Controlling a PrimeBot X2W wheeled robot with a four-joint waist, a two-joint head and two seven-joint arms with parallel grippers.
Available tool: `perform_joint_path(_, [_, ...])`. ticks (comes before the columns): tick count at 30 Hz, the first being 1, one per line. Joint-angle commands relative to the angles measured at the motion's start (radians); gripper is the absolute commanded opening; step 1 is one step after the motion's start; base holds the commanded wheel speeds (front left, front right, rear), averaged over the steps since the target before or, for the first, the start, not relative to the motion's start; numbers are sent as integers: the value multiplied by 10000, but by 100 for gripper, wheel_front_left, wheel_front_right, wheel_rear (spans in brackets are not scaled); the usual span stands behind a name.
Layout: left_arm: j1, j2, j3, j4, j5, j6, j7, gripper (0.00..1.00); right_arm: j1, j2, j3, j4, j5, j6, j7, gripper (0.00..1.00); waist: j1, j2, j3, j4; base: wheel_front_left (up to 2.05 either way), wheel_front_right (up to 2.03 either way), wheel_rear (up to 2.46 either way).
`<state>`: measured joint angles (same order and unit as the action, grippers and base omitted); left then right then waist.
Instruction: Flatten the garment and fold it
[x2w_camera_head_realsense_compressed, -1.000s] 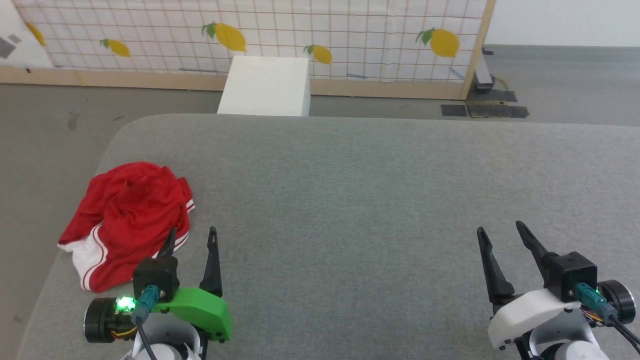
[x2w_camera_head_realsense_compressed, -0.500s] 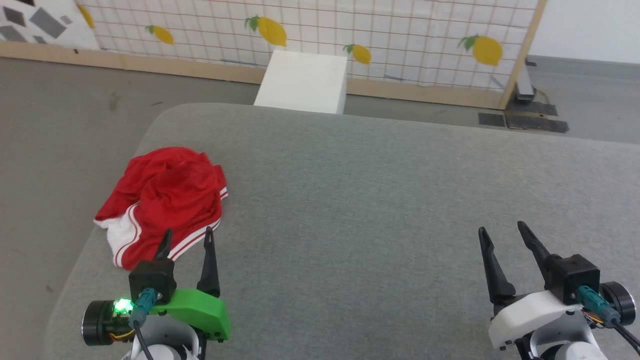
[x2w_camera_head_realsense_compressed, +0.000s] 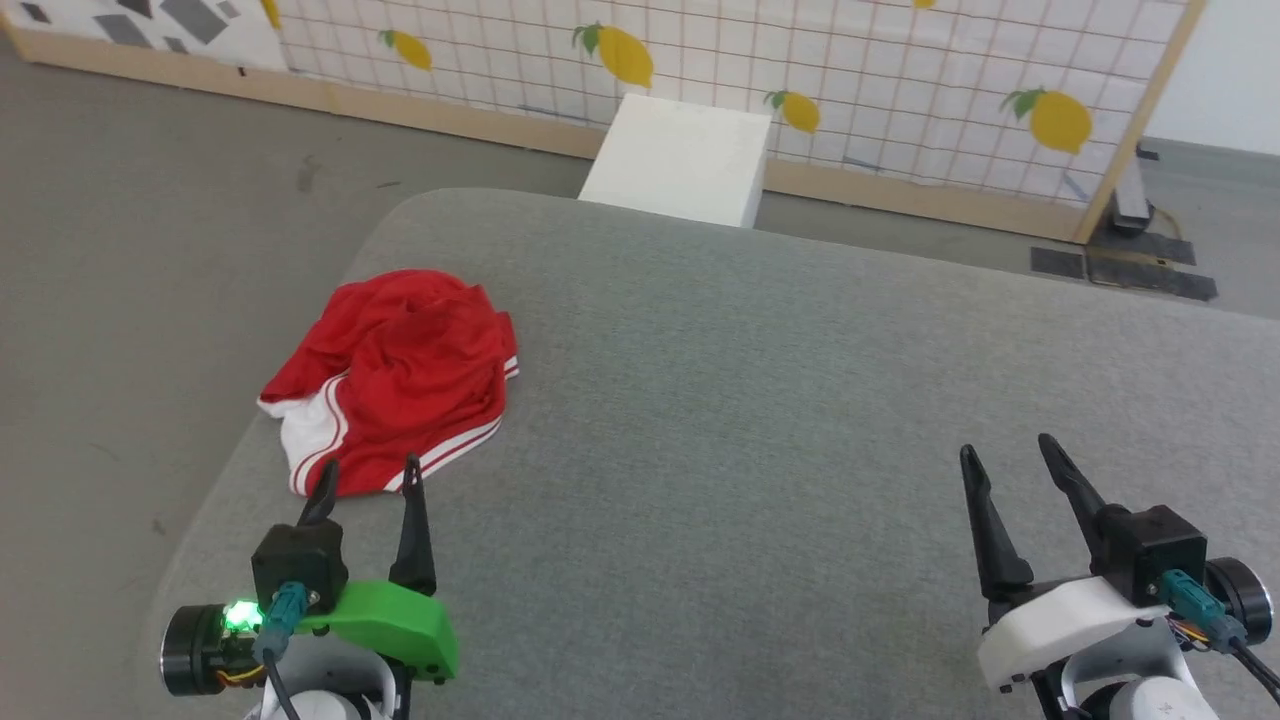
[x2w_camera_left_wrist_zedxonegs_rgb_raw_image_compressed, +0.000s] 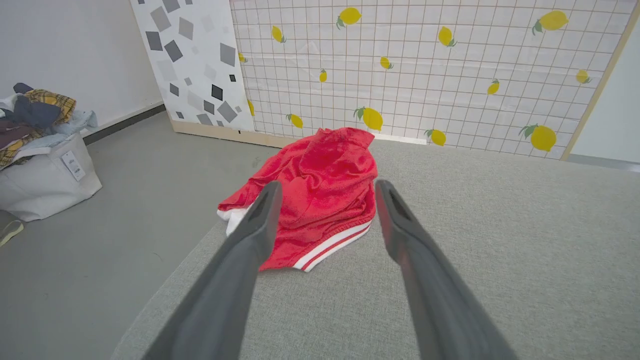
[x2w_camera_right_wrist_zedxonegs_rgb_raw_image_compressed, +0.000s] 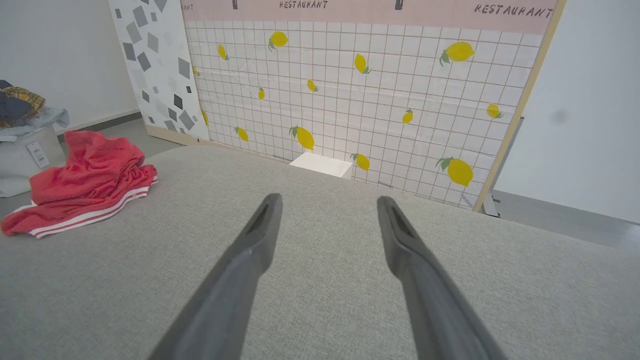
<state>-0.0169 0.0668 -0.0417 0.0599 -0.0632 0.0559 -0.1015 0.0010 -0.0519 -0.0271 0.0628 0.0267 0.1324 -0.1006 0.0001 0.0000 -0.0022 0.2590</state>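
The garment (x2w_camera_head_realsense_compressed: 395, 375) lies crumpled in a red heap with white, red-striped trim near the left edge of the grey padded table (x2w_camera_head_realsense_compressed: 760, 400). Its letters and number are hidden in the folds. My left gripper (x2w_camera_head_realsense_compressed: 367, 474) hovers open just short of the garment's near hem, with nothing between its fingers. In the left wrist view the garment (x2w_camera_left_wrist_zedxonegs_rgb_raw_image_compressed: 320, 195) sits straight ahead beyond the open left gripper (x2w_camera_left_wrist_zedxonegs_rgb_raw_image_compressed: 327, 186). My right gripper (x2w_camera_head_realsense_compressed: 1005, 452) stands open over bare table at the lower right. In the right wrist view the garment (x2w_camera_right_wrist_zedxonegs_rgb_raw_image_compressed: 85, 180) lies far to the left of the right gripper (x2w_camera_right_wrist_zedxonegs_rgb_raw_image_compressed: 327, 199).
A white box (x2w_camera_head_realsense_compressed: 680, 160) stands on the floor beyond the table's far edge, before a lemon-patterned screen (x2w_camera_head_realsense_compressed: 800, 60). A bag of clothes (x2w_camera_left_wrist_zedxonegs_rgb_raw_image_compressed: 40, 150) sits on the floor to the left. The table's rounded left edge (x2w_camera_head_realsense_compressed: 230, 470) runs close beside the garment.
The head camera has turned left, so the whole picture has shifted right. The garment lies as before. Both grippers stay open, the left one now nearer the garment's hem.
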Motion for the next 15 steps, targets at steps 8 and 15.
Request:
perform_joint_path(8, [-107, 90, -42, 106, -222, 193, -280, 100, -172, 8, -27, 114, 81, -8, -281, 100, -1, 0, 12, 543, 0, 0, 0])
perform_joint_path(15, [-114, 100, -57, 206, -283, 298, -429, 100, -227, 9, -45, 219, 103, -9, -432, 100, -1, 0, 15, 882, 0, 0, 0])
